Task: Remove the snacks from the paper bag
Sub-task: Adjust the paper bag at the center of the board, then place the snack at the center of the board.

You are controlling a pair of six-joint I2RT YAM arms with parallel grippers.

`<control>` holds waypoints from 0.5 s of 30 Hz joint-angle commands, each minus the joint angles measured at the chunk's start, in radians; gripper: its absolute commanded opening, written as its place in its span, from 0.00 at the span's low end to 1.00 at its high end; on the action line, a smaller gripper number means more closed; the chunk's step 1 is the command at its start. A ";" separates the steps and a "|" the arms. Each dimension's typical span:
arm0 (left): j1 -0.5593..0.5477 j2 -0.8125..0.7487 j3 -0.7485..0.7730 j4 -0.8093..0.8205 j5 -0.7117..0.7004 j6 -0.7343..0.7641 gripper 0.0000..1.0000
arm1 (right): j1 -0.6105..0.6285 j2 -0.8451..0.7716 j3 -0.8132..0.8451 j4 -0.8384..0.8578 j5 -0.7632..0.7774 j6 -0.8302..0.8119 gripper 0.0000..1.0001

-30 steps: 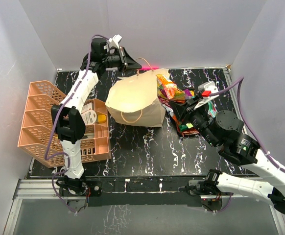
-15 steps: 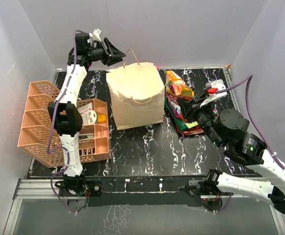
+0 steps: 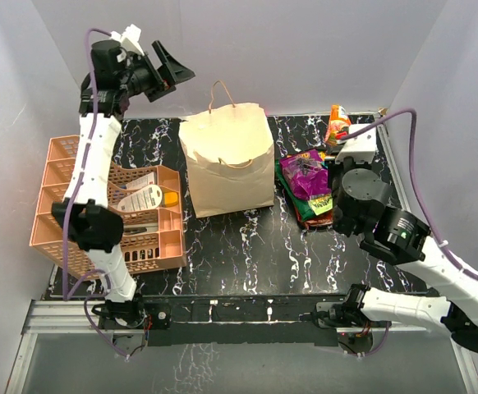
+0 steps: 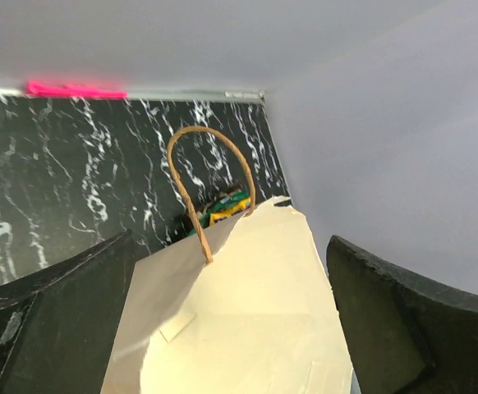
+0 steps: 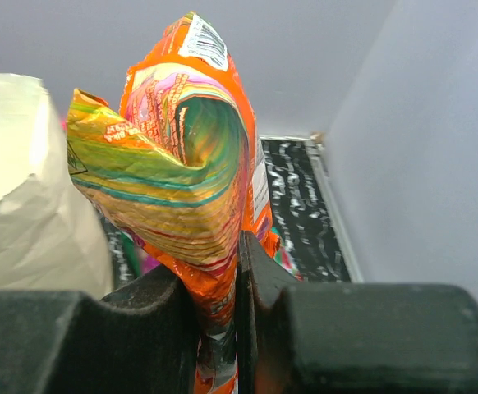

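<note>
Though unclear overhead, snack packet (image 5: 181, 164) pinched in right fingers (image 5: 132, 320) (left fingers (image 4: 66, 312) spread, empty).

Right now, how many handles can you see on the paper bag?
2. The upright handle loops above the paper bag at its far rim. The drooping handle lies flat against its near face. Neither is hidden.
</note>
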 commanded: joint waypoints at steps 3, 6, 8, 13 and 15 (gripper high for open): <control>0.002 -0.310 -0.208 -0.007 -0.171 0.087 0.98 | -0.064 0.029 -0.014 0.146 0.104 -0.172 0.07; 0.002 -0.411 -0.299 0.006 -0.177 0.099 0.98 | -0.284 0.082 -0.044 0.125 -0.068 -0.122 0.07; 0.002 -0.454 -0.336 0.007 -0.169 0.109 0.98 | -0.464 0.125 -0.051 0.092 -0.231 -0.073 0.07; -0.007 -0.525 -0.374 -0.019 -0.139 0.137 0.98 | -0.799 0.278 -0.014 0.020 -0.482 -0.008 0.07; -0.033 -0.535 -0.367 -0.038 -0.149 0.159 0.98 | -0.877 0.335 -0.009 0.025 -0.533 -0.013 0.07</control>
